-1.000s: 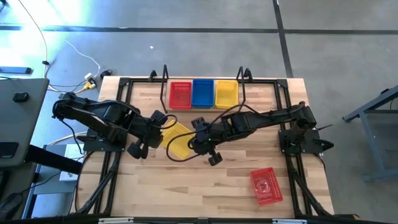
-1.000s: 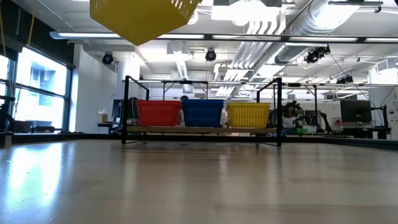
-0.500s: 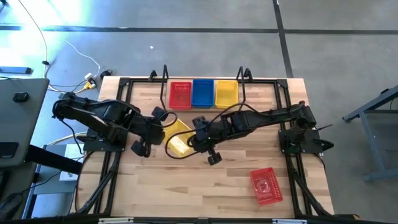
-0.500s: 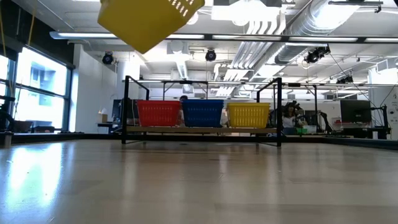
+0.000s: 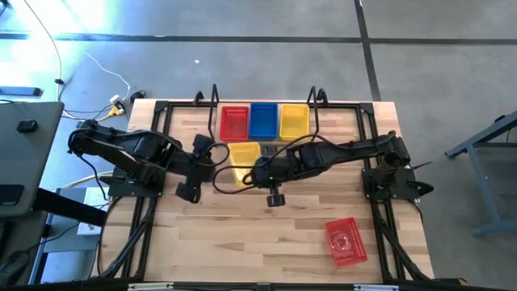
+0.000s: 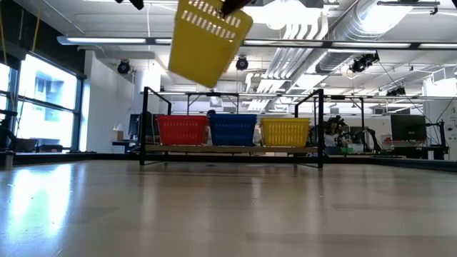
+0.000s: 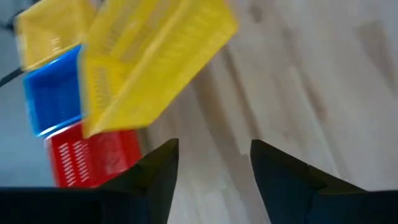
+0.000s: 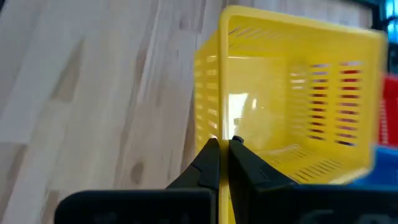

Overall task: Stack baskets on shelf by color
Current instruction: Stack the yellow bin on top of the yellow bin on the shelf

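Observation:
A yellow basket (image 5: 244, 153) hangs tilted high above the wooden table, with my right gripper (image 5: 254, 169) shut on it. It also shows in the low view, yellow basket (image 6: 209, 40). My left gripper (image 7: 214, 163) stands open just to its left, apart from it. On the shelf (image 6: 228, 148) at the far edge a red basket (image 5: 234, 123), a blue basket (image 5: 263, 121) and a yellow basket (image 5: 294, 121) stand side by side on their bottoms. Another red basket (image 5: 345, 241) lies on the table at the near right. My right gripper pinches one side wall of the yellow basket at its rim (image 8: 222, 127), one finger inside the basket and one outside. The fingers come from the table's near right side. The basket is lifted clear of the table and tipped, its open side turned toward the gripper.
Black wire posts (image 6: 146, 125) rise at both ends of the shelf. Black frame rails (image 5: 145, 218) run along the table's left and right sides. Bare wood lies between the arms and the near edge.
My left gripper has opened and let go of the yellow basket and has moved a little toward the table's far edge. My right gripper has carried the basket toward the shelf; the basket has turned about and tipped steeper, still clear of the table.

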Controlling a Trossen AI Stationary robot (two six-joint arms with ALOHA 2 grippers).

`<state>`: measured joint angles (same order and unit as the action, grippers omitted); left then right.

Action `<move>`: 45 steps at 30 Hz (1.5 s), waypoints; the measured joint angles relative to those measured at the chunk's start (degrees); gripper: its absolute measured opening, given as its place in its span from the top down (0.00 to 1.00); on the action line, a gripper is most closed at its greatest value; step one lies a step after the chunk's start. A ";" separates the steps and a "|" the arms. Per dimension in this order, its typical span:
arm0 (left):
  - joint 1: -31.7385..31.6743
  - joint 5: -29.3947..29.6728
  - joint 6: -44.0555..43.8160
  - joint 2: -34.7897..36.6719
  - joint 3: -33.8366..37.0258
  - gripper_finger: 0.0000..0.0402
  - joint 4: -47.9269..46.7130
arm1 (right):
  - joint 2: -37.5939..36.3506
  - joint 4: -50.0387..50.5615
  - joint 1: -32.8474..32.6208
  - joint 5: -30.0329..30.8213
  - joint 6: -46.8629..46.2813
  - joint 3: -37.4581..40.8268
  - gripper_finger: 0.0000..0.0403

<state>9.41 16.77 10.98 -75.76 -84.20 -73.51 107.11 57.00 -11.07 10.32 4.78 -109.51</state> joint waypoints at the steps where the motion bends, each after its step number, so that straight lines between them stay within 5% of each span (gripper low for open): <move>1: 0.00 1.58 -0.87 0.01 0.00 0.51 0.00 | 0.00 1.09 -0.02 0.55 -0.58 0.00 1.00; 9: -0.30 7.91 -3.88 0.01 0.00 0.51 0.04 | 0.00 8.06 0.83 6.52 -1.96 0.00 1.00; 22: -6.28 6.59 -5.64 0.01 0.00 0.51 0.04 | -1.56 21.12 7.37 16.80 -1.79 2.83 1.00; 34: -13.98 6.36 -4.36 0.01 -0.02 0.51 0.23 | -18.31 1.51 16.04 18.70 6.95 25.56 1.00; 45: -18.42 3.85 -5.69 0.01 -0.02 0.51 0.76 | -19.63 -8.35 22.08 18.17 11.90 36.98 1.00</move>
<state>-9.01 20.62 5.28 -75.75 -84.23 -72.76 87.48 48.65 11.01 28.49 16.68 -72.54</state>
